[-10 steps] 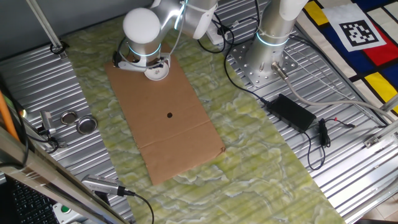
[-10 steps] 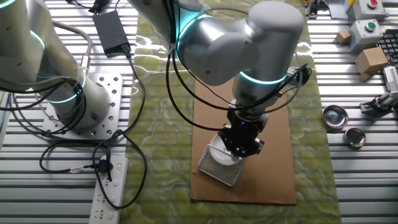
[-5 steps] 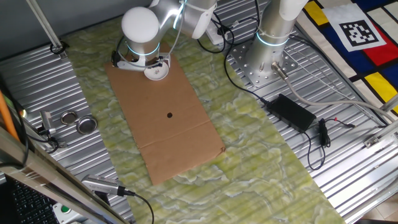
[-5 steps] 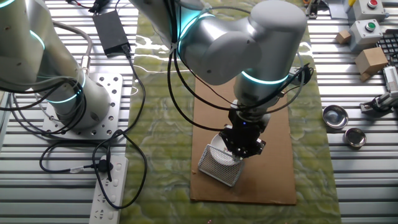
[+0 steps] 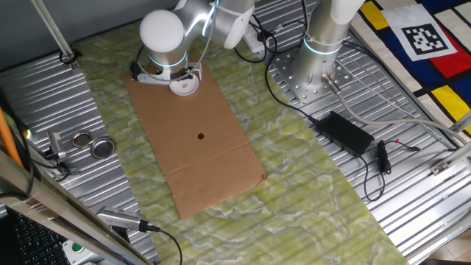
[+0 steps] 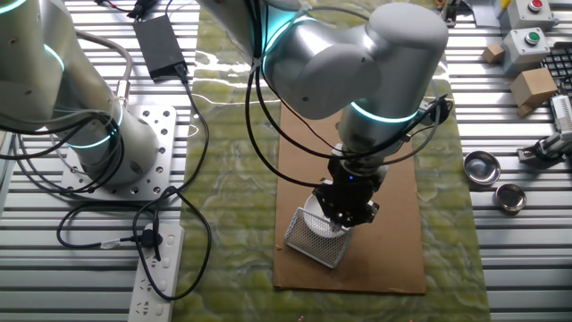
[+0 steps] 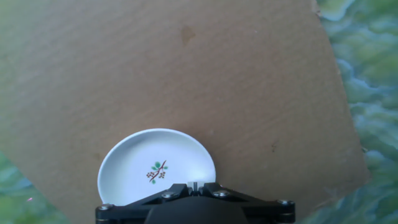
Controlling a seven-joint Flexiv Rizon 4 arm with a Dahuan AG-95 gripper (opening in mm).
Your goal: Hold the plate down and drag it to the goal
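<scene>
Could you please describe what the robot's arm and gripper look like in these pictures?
The arm is bulky, rounded and glossy silver-grey, with glowing cyan rings at its joints and black cables looping alongside. The gripper is a compact black assembly; the hand view shows its dark body fastened with small silver screws.

A small round white plate [image 7: 157, 169] lies on a sheet of brown cardboard [image 7: 186, 81], low in the hand view and a little left of the middle. At the plate's centre is a small painted sprig with green and dark red specks. The black gripper [image 7: 194, 186] sits at the plate's near rim, its body covering the plate's lower right edge; its fingertips are drawn together with only a thin slit between them. Up from the plate, near the cardboard's far part, is a faint darker spot [image 7: 186, 34]. To the plate's right the cardboard ends at a slanting edge, with mottled green cloth [image 7: 370, 74] beyond it; more green shows at the plate's lower left.
</scene>
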